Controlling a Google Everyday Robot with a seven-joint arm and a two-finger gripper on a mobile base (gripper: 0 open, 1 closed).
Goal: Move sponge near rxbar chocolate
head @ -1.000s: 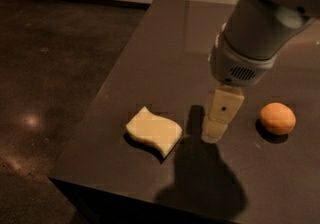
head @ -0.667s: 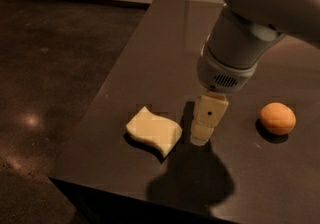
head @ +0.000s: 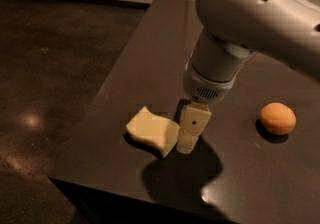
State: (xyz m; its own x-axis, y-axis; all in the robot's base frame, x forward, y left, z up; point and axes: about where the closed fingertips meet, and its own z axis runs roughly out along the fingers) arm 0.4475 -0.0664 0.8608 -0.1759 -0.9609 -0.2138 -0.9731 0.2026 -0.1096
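A dark table (head: 150, 53) stands on a darker, glossy floor (head: 45, 68). Near its front edge lies the pale yellow sponge (head: 151, 130), a thick block with wavy edges, lying flat. The robot's hand (head: 187, 145) points down at the table just beside the sponge's right end, so close that the two appear to touch. The bulky white arm (head: 250, 13) above it fills the upper right and throws a broad shadow on the table's front. A round orange fruit (head: 277, 118) sits well apart, to the right.

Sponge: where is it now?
In the camera view, the sponge lies near the front edge of the table; the gripper stands close beside it, toward the orange.
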